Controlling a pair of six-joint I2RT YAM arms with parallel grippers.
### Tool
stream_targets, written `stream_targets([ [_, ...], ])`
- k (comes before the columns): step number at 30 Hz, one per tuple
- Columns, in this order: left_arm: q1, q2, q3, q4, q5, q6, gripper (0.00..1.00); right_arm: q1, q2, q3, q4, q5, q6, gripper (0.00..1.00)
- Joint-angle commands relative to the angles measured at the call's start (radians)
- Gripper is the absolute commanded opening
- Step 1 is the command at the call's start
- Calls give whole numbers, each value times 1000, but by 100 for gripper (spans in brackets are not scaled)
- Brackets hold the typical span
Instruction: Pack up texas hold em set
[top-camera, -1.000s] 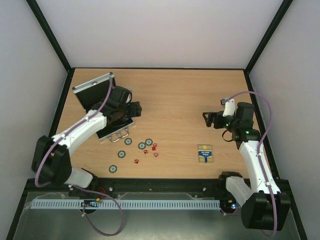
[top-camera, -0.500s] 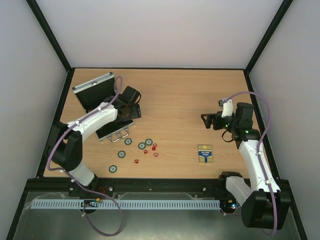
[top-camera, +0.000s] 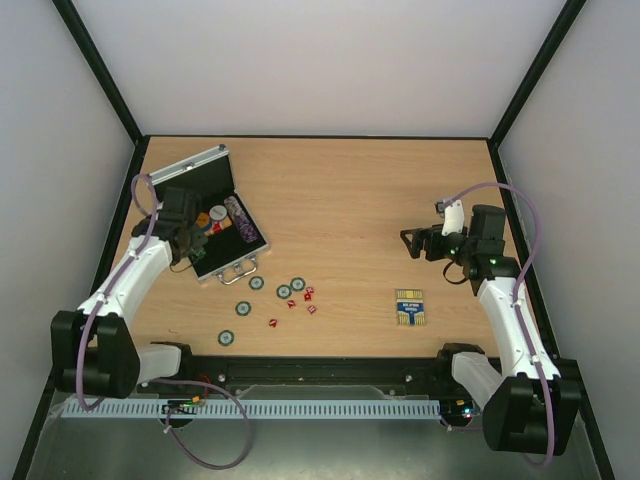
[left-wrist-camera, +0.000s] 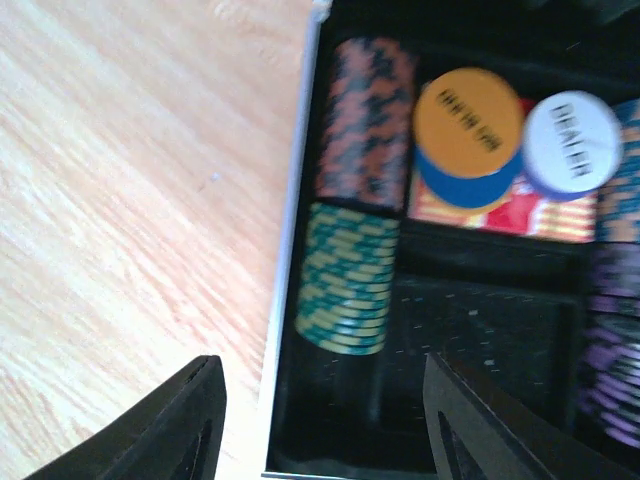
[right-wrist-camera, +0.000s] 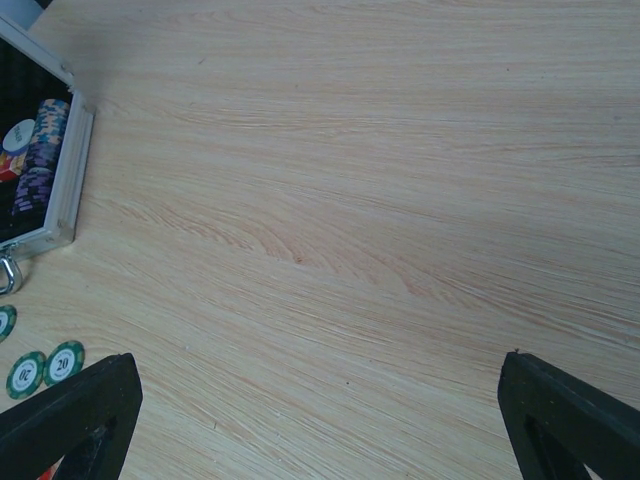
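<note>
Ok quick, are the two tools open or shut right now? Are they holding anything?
Left tool: open, holding nothing.
Right tool: open, holding nothing.

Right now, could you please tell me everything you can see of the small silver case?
The case lies open on the table's left side, black-lined, its silver-rimmed lid propped up at the back. Chip stacks and round buttons fill most compartments; one near compartment looks empty. Its metal handle lies on the front side. The left gripper hangs open over its edge, jaws astride the rim.
</note>
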Motion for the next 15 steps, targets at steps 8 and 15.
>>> stream_targets([
  [8, 66, 54, -96, 25, 57, 58, 44, -3, 0, -2, -41, -35, -20, 99],
  [15, 66, 84, -141, 61, 71, 90, 36, -3, 1, 3, -46, -37, -14, 99],
])
